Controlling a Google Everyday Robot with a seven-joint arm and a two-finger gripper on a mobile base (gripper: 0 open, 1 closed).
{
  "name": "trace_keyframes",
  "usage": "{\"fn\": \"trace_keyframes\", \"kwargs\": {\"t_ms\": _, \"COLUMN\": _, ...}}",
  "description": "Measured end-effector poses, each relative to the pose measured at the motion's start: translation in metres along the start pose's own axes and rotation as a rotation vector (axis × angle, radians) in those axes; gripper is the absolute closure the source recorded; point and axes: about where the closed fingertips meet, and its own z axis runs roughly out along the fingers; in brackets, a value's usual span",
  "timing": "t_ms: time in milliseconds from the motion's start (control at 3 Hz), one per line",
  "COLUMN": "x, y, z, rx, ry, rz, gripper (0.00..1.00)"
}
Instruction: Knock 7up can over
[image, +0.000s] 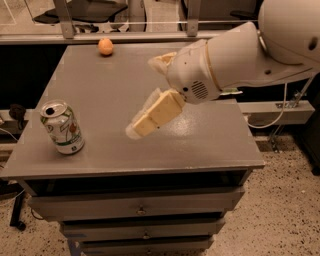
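My arm (235, 55) reached over the grey table (210, 135), with my claw (152, 114) above its middle, wide open. The can (62, 127) stood upright near the front left corner, well apart from the claw.

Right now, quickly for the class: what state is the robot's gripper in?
Gripper: open. It hangs above the middle of the table, apart from the upright 7up can near the front left corner.
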Motion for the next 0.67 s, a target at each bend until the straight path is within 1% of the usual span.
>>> {"fn": "trace_keyframes", "kwargs": {"t_ms": 333, "x": 0.001, "y": 0.0, "z": -0.001, "rx": 0.002, "ry": 0.005, "rz": 0.0, "gripper": 0.0}}
{"fn": "trace_keyframes", "kwargs": {"t_ms": 667, "x": 0.002, "y": 0.006, "z": 0.022, "rx": -0.023, "ry": -0.036, "rz": 0.007, "gripper": 0.0}}
